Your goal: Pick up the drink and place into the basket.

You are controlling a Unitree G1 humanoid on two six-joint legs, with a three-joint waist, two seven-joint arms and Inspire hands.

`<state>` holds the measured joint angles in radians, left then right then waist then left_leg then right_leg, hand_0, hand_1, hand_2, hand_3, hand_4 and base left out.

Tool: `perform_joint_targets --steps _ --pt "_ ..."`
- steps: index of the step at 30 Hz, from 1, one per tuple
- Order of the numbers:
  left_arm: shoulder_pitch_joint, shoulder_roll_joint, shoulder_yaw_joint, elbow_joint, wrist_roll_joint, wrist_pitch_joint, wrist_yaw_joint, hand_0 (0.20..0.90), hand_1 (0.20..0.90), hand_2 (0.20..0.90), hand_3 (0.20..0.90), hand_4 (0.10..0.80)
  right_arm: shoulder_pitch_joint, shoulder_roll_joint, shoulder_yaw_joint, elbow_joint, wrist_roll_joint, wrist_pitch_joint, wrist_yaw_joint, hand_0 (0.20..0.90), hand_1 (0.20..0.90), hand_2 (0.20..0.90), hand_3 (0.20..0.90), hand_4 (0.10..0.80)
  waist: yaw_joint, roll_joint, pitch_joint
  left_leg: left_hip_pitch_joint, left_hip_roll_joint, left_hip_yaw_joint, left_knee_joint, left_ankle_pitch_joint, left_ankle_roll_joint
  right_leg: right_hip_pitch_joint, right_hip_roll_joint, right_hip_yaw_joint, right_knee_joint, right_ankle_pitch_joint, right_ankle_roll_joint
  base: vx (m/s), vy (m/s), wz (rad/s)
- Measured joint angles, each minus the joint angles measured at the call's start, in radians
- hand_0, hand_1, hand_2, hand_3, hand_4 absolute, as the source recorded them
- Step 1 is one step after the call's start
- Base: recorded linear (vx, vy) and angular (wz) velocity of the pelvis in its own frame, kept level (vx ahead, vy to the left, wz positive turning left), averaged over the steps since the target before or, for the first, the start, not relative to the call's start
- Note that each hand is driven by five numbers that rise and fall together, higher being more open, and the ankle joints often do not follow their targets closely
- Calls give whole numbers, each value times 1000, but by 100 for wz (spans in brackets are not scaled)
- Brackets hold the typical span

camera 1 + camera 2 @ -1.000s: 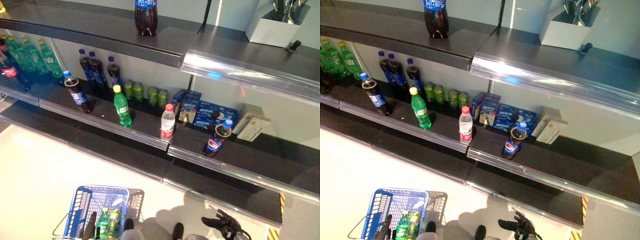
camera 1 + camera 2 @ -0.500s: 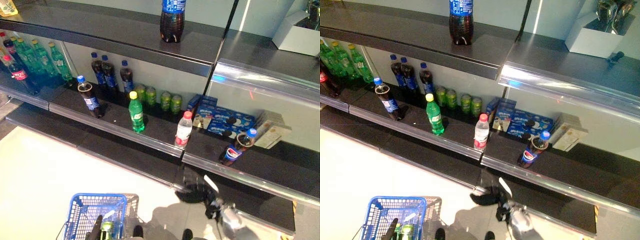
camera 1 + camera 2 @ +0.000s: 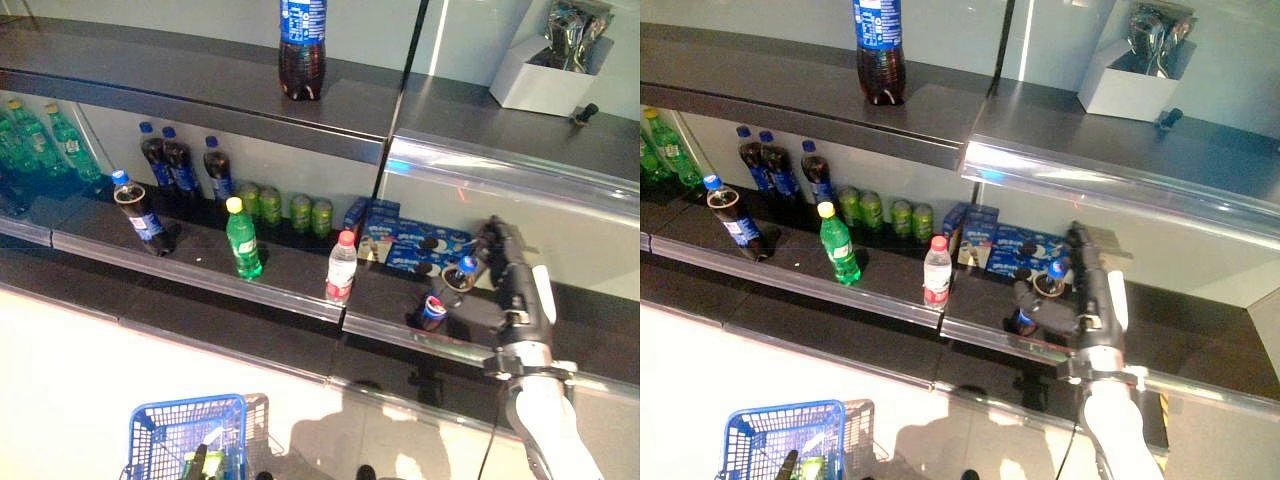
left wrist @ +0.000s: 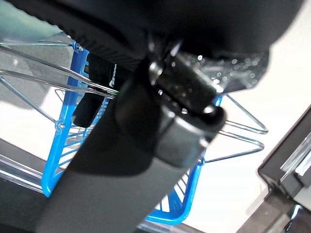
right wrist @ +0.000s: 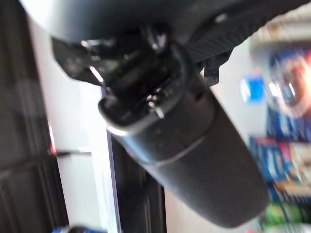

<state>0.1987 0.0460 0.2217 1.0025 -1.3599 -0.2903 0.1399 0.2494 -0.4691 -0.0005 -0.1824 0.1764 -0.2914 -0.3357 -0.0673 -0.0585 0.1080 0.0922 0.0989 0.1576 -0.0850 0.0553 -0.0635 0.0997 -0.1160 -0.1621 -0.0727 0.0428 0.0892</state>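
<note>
Right arm stretched up to the cola bottle (image 3: 441,293), right hand (image 3: 497,262) just beside its cap with fingers reaching past it and grip unclear, left hand (image 3: 197,463) low at the blue basket (image 3: 160,440), curled on its wire handle.

A shop aisle, dark tiered shelves (image 3: 300,270) stocked with bottled drinks (image 3: 243,238), canned sodas (image 3: 285,207), blue shopping basket (image 3: 160,440) at 7 o'clock

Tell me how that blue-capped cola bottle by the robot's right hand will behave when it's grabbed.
The cola bottle is tall on a narrow base, standing near the shelf's front edge, so a sideways nudge from the right hand could tip it. It looks fairly full of dark liquid, probably heavy for its size. Its smooth round plastic may slip or roll.
</note>
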Motion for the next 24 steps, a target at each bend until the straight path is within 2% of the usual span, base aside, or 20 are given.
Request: perform_joint_targets --steps 7,16,22,24 --pt "-1 -20 -9 1 1 1 -15 300 300 300 200 100 3 0 4 6 -15 -3 -86 900 900 900 900 800 -20 25 7 11 -1 6 0 -2 -2 4 0 7 3 -2 2 25 43 -3" --pt "-4 -36 -19 1 1 2 -22 300 300 300 200 100 7 0 29 45 -21 -3 -158 900 900 900 900 800 -20 56 31 -6 0 49 39 -23 1 -36 -10 28 51 -21 6 -1 34 -9" --pt "-81 -22 -56 -3 -14 1 -18 300 300 300 200 100 -91 2 111 139 -19 -3 -213 900 900 900 900 800 -16 66 109 -115 7 77 156 -52 13 -141 -27 32 158 -49 6 -125 -38 -1" --pt "-137 -16 -78 -8 -33 1 -16 300 300 300 200 100 -156 2 122 170 -19 -3 -228 900 900 900 900 800 -13 73 167 -154 13 77 198 -56 13 -176 -30 34 197 -58 -4 -38 -29 10"
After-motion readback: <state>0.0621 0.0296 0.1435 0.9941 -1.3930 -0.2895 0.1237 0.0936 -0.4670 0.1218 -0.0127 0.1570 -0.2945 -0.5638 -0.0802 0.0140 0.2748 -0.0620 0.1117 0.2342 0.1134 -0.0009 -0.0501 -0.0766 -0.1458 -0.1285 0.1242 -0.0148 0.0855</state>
